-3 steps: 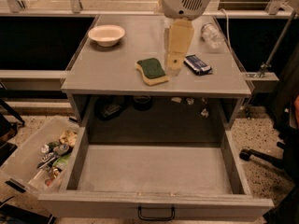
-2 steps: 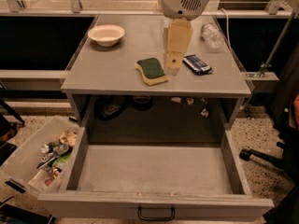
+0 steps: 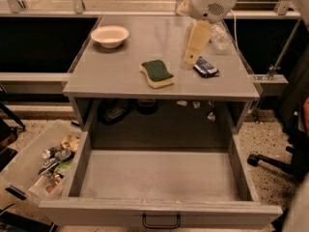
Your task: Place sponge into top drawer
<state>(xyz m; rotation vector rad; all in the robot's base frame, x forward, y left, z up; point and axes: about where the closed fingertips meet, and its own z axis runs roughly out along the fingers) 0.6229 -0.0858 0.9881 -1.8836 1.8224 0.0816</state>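
Observation:
The sponge (image 3: 157, 73), dark green on pale yellow foam, lies flat on the grey tabletop (image 3: 120, 66), near its front middle. The top drawer (image 3: 159, 175) is pulled wide open below the table and is empty; its front panel carries a dark pull handle (image 3: 161, 221). My gripper (image 3: 192, 60) hangs from the white wrist, pointing down to the tabletop just right of the sponge, between it and a dark blue packet. It holds nothing that I can see.
A dark blue wrapped packet (image 3: 206, 67) lies right of the gripper. A white bowl (image 3: 110, 35) sits at the table's back left. A clear plastic bin of clutter (image 3: 36, 166) stands on the floor to the left. A chair base (image 3: 270, 161) is at the right.
The arm and gripper have shifted slightly to the right, away from the sponge. The sponge, packet and drawer have not moved.

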